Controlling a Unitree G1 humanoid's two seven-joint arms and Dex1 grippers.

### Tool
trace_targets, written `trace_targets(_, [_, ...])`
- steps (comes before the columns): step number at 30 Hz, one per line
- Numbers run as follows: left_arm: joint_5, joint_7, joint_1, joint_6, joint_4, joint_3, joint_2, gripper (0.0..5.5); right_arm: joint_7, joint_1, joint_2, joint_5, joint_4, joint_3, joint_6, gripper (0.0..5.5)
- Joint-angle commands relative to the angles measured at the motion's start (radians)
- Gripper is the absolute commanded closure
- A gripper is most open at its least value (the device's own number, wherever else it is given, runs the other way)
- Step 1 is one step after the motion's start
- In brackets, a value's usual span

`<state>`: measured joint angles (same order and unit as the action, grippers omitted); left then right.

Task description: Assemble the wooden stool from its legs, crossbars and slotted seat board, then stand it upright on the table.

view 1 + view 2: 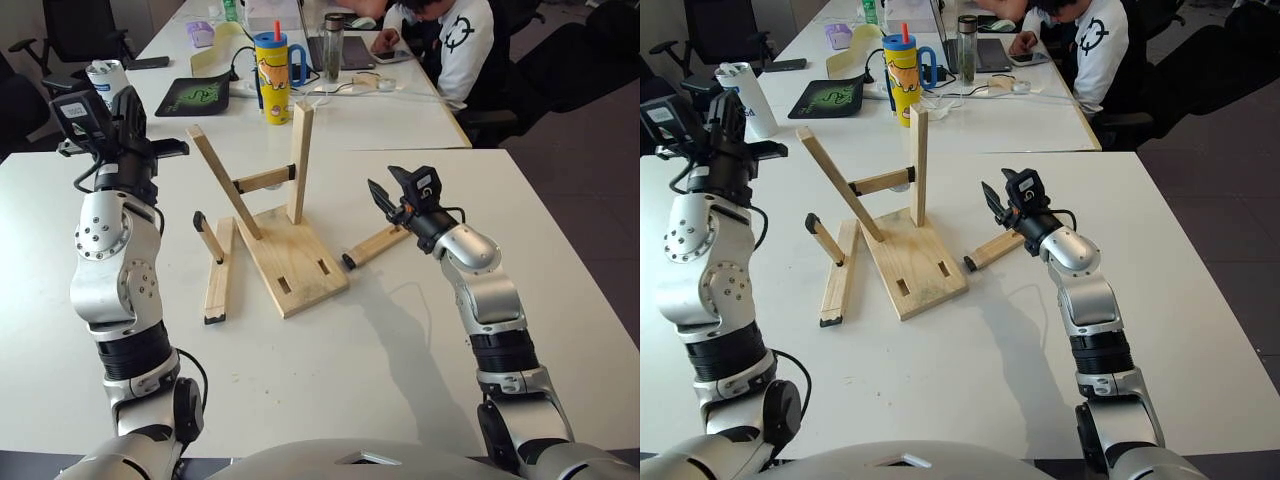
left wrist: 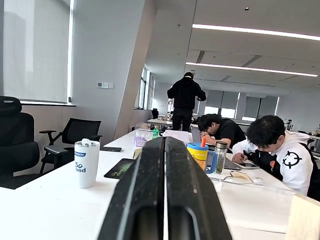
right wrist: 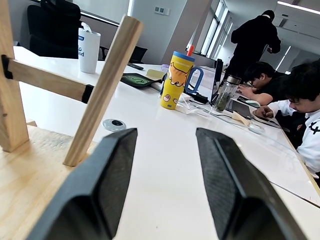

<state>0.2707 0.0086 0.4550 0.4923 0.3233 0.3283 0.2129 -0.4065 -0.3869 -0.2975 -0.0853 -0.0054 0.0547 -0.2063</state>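
Half done: slotted pale wooden seat board [image 1: 290,268] lies flat mid-table, two wooden legs [image 1: 300,160] plus crossbar [image 1: 265,180] plugged in. A second leg pair [image 1: 218,272] lies left, a loose black-tipped wooden bar [image 1: 378,246] right. The right gripper [image 1: 385,187] is partly open, empty, near it; the left gripper [image 2: 164,190] is closed, empty, raised.

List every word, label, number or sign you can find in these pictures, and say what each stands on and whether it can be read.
white cup: two short lines of blue print below a blue band, which read "So good".
yellow cup: a cartoon figure, no legible words.
dark mat: a green emblem, no legible letters.
No numbers can be read anywhere.
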Motion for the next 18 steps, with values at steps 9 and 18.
trace_targets(9, [-0.134, -0.023, -0.208, -0.156, -0.404, -0.138, -0.049, 5.48, 0.007, -0.032, 0.013, -0.023, -0.043, -0.015, -0.048, 3.33])
trace_targets(18, [-0.004, -0.072, -0.101, -0.251, -0.174, -0.080, -0.049, 5.48, 0.005, -0.002, 0.018, -0.010, -0.043, 0.004, -0.043, 3.33])
